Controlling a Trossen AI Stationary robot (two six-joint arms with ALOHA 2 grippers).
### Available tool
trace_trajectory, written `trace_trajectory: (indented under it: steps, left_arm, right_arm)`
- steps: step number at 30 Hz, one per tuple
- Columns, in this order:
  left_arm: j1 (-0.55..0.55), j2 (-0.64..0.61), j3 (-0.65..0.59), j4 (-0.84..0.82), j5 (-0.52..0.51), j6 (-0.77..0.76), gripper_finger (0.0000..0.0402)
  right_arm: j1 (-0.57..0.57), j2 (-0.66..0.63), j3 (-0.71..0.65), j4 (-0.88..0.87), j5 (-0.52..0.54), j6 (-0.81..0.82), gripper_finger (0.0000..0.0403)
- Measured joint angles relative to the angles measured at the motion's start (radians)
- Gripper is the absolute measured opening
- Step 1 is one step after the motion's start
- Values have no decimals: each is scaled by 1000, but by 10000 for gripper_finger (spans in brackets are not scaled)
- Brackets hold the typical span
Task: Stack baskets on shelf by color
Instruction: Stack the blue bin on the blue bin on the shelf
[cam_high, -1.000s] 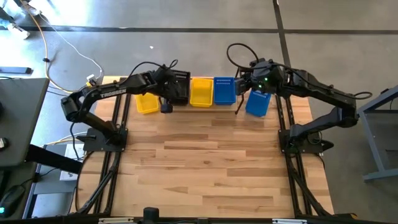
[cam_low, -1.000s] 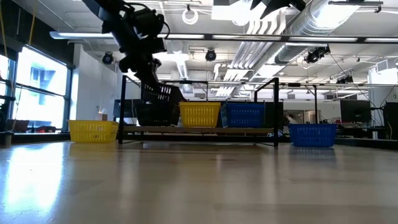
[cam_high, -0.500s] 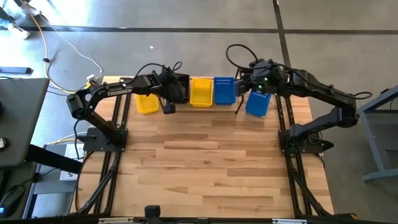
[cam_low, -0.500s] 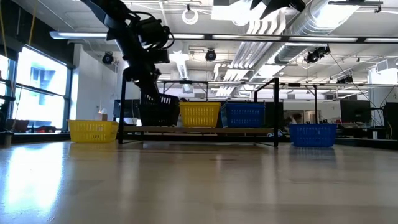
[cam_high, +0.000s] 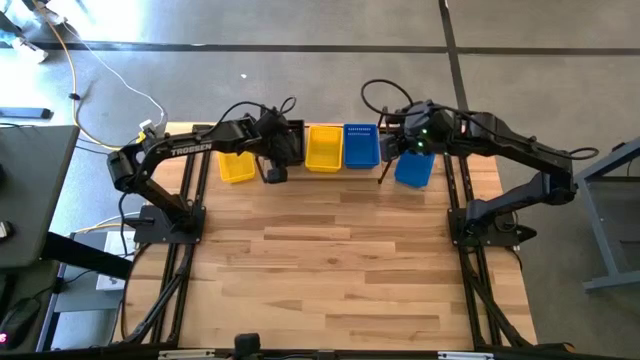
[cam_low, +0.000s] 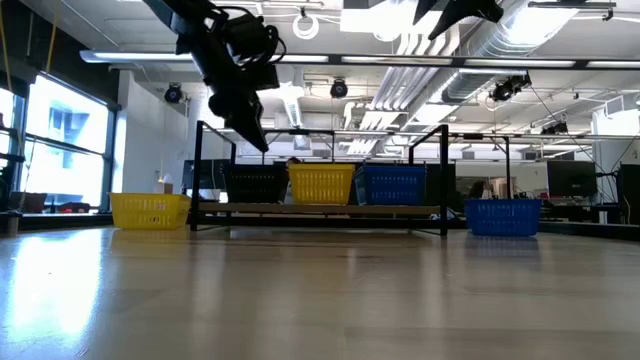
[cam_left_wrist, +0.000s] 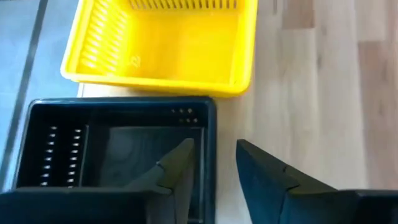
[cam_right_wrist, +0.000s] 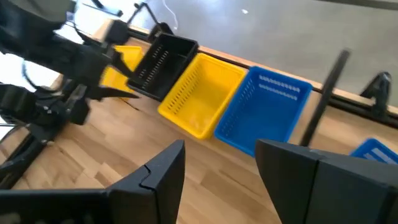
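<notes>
On the shelf (cam_low: 320, 210) at the table's far edge, a nested pair of black baskets (cam_low: 255, 185), a yellow basket (cam_low: 322, 184) and a blue basket (cam_low: 392, 184) stand side by side on their bases. Another yellow basket (cam_high: 236, 166) rests on the table left of the shelf. Another blue one (cam_high: 414, 168) rests to its right. My left gripper (cam_left_wrist: 211, 165) hangs open just above the upper black basket (cam_left_wrist: 118, 149), one finger over its inside and one over its outside, and the low view shows it clear of the rim. My right gripper (cam_right_wrist: 221, 168) hovers open near the shelf's right end.
The shelf's black wire uprights (cam_low: 445, 180) stand at both its ends; one (cam_right_wrist: 323, 93) shows close in front of my right gripper. Bare wooden tabletop (cam_high: 330, 260) stretches from the shelf to the near edge.
My left gripper has gone down with the tilted black basket, set it level in the black basket already on the shelf's left end, opened and let go, then risen a little above it. The two now stand on the shelf beside the yellow one.
</notes>
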Motion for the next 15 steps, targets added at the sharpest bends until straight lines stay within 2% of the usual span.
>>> trace_trajectory:
  steps: [6, 15]
  left_arm:
    - [-23, -2, 105, -138, -6, -18, 135]
    - [-67, -5, 302, -273, -4, -97, 132]
  right_arm:
    - [-31, 0, 0, -84, 38, 29, 179]
    - [-196, 0, -2, -264, 39, 75, 179]
